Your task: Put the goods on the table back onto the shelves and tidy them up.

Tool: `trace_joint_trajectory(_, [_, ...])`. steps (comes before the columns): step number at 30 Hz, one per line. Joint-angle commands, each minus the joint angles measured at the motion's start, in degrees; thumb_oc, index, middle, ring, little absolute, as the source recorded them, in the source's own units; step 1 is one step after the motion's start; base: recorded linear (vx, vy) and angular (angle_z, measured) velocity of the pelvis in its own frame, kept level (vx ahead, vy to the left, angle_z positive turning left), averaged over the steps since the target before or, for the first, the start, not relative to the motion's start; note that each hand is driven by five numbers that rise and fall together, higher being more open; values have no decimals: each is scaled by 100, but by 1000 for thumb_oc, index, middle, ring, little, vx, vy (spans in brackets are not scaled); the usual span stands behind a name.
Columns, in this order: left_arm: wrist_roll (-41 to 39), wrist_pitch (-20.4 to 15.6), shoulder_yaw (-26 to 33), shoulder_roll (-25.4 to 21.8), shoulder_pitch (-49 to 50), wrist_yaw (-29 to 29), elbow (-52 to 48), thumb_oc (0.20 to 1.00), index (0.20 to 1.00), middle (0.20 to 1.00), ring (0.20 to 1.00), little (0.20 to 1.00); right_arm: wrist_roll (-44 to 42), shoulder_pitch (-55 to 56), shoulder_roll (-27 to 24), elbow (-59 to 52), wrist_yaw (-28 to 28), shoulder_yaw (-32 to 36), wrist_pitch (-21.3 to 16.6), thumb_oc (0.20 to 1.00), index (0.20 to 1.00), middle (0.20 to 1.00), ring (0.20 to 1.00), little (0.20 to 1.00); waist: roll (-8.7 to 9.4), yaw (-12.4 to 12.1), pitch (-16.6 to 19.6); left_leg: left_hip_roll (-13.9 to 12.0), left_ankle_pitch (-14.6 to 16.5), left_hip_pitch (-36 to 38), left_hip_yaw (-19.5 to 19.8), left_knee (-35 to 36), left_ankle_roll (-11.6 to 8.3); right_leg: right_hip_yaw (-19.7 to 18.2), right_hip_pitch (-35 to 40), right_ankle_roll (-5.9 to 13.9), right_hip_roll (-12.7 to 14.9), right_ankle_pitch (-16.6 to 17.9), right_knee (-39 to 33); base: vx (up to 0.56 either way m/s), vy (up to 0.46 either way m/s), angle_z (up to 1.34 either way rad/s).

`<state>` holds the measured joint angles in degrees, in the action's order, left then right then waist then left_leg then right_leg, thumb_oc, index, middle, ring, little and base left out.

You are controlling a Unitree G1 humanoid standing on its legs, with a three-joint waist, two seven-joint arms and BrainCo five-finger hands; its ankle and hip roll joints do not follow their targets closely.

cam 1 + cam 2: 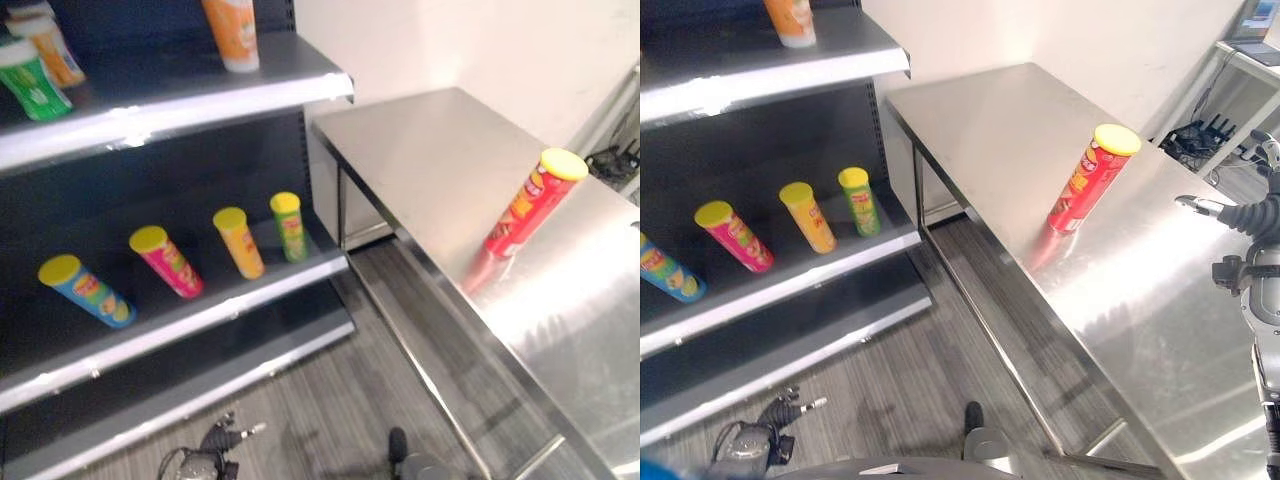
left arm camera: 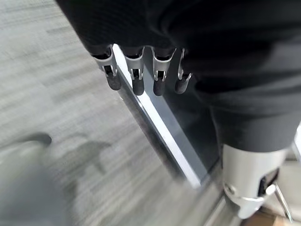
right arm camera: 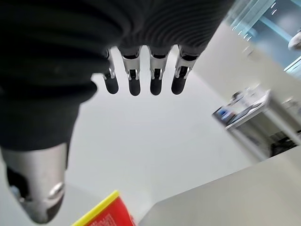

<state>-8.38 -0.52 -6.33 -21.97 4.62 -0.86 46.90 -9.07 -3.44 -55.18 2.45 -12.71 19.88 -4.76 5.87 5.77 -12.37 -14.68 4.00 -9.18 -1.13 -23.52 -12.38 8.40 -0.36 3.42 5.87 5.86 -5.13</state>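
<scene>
One red cylindrical can with a yellow lid (image 1: pixel 527 204) stands upright on the steel table (image 1: pixel 430 160), right hand (image 1: pixel 1243 213) near it (fingers relaxed, empty); left hand (image 2: pixel 141 75) likewise, above grey floor (image 2: pixel 56 103).

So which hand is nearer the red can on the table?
The right. Its hand hovers open beside the table, a short way from the red can, which shows just past its fingers. The left hand hangs low over the floor by the shelf base.
</scene>
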Motion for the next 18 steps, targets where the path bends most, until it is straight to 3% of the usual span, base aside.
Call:
trace_joint_trajectory(1, [-47,-108,-110,-39,-6,1,-20,1000,1000,1000,1000,1000,-148,-404,-320,0,-160,172,-377,1000,1000,1000,1000,1000,-126,-219,-74,358,-75,419,-5,1449,421,130,519,646,149,-816,62,116,207,0])
trace_joint_trajectory(4, [20,-162,-144,36,-5,9,110,1000,1000,1000,1000,1000,-88,-349,-276,53,-121,222,-303,1000,1000,1000,1000,1000,-244,-212,30,459,-271,632,57,2237,431,76,449,728,281,-811,194,99,246,-37])
trace_joint_trajectory(6, [102,-178,-70,36,22,-3,295,1000,1000,1000,1000,1000,-40,-406,-186,109,-41,158,-253,1000,1000,1000,1000,1000,-323,-190,195,709,-219,992,-283,2590,571,9,351,858,530,-712,237,115,354,-42])
trace_joint_trajectory(9, [66,-171,57,11,56,-58,414,1000,1000,1000,1000,1000,-125,-446,-100,49,41,82,-261,1000,1000,1000,1000,1000,-303,-220,245,817,-202,1157,-463,2731,657,-36,321,946,664,-638,263,53,171,-48])
trace_joint_trajectory(18, [47,-175,95,48,102,-117,592,1000,1000,1000,1000,1000,-275,-645,-48,204,124,-194,-263,1000,1000,1000,1000,1000,-234,-317,290,893,-138,1266,-504,2741,719,97,415,1003,794,-605,267,18,27,-2])
